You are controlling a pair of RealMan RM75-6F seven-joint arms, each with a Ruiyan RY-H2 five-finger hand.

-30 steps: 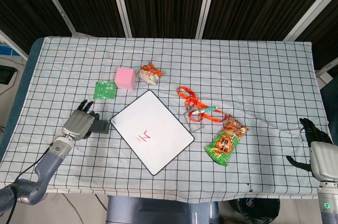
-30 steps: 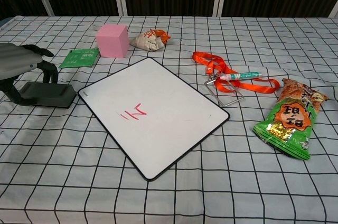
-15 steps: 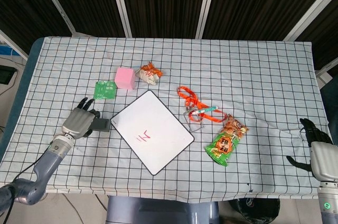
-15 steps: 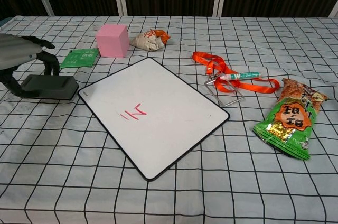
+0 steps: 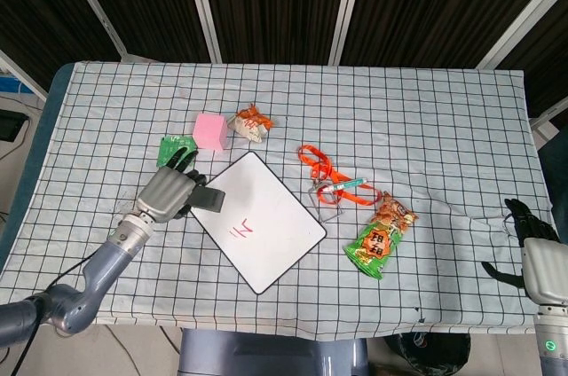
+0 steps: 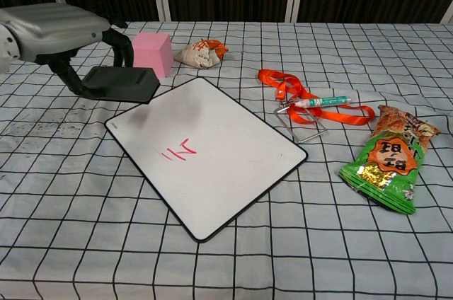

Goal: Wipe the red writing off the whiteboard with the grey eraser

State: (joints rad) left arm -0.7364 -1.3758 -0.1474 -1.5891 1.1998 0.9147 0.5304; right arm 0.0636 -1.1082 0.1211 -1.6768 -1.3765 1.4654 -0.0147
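Now the whiteboard (image 5: 256, 219) lies mid-table, red writing (image 5: 240, 231) just left of its centre. The left hand (image 5: 168, 192) grips the grey eraser (image 5: 209, 199) above the board's 10 o'clock corner. Best lower it flat onto the strokes and rub with even pressure. Only the head view shows the right hand (image 5: 529, 236), idle at 4 o'clock, fingers apart; the chest view shows the eraser lifted clear.

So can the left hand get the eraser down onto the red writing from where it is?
Probably yes. The left hand holds the eraser lifted over the whiteboard's upper-left corner, and nothing lies on the board between it and the red writing.
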